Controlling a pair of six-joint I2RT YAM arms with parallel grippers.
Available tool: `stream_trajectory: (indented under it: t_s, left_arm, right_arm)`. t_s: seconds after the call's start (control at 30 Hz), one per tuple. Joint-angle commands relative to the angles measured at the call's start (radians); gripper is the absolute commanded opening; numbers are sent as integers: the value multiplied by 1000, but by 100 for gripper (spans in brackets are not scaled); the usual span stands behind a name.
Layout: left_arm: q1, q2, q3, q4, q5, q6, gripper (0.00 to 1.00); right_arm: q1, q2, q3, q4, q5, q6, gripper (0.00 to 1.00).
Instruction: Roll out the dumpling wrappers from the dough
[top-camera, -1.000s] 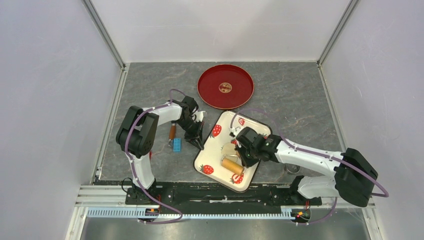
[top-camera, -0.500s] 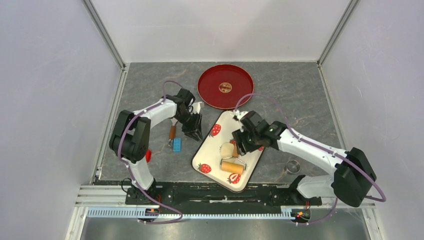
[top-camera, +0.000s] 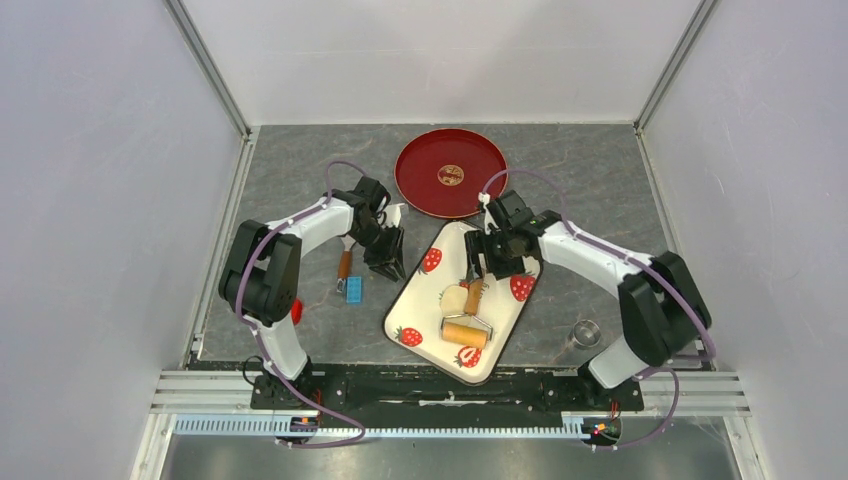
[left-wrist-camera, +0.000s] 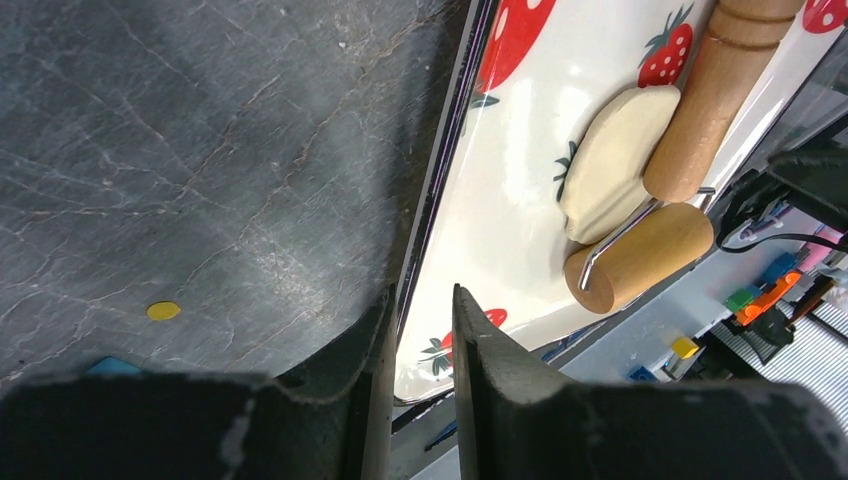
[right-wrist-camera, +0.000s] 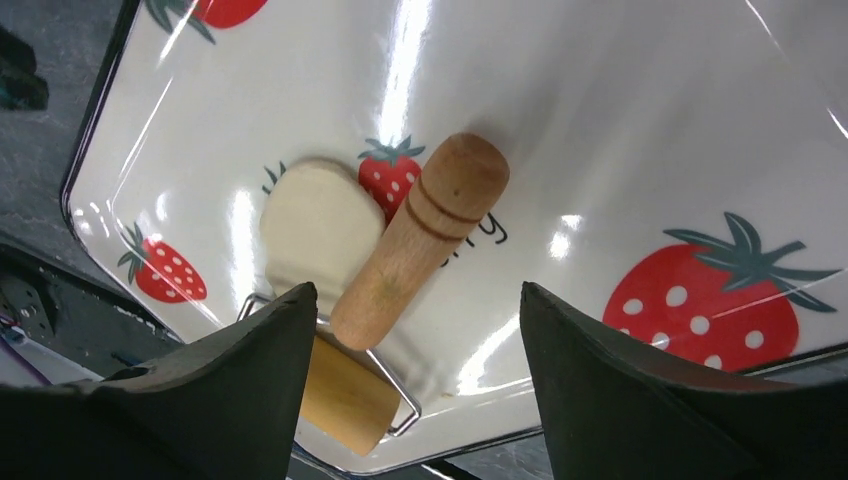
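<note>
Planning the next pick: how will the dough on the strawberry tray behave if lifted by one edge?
The dough is a soft-looking oval, so it would probably sag rather than stay stiff. It lies flat on the glossy strawberry tray, so a push may slide it. The wooden roller lies against its edge and could get nudged.

One dough lump (top-camera: 455, 298), one roller (top-camera: 466, 331), one tray (top-camera: 420, 296), one red plate (top-camera: 412, 178), one metal ring (top-camera: 586, 333), one blue block (top-camera: 354, 289).

Bright, even overhead light casts only soft shadows. White glare streaks the glossy tray (right-wrist-camera: 600, 120). The left tool's fingers (left-wrist-camera: 500, 390) look dark and blurred.
</note>
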Motion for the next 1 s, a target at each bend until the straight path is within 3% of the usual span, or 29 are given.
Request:
stream_trajectory:
  t_s: [0.0,0.4,0.57,0.6,0.77,0.97]
  left_arm:
    - [-3,-35,-15,2,-11,22,31]
    - [-3,-41,-21,2,-9,35,29]
    - [-3,-49,-16,2,-12,31,29]
    - [-2,-53,-15,2,-10,31,29]
    - [-1,-97,3,2,10,28,30]
    - [-2,-174,47,77,131,-1,41]
  right_arm:
    - [1,95,82,15,5,26,71]
    - [17,251,134,28,106,60,44]
    - [18,260,151,32,101,76,4]
    - [18,252,163,21,101,76,0]
    - [17,173,227,-38,93,79,0]
    - [12,128,405,-118,104,90,0]
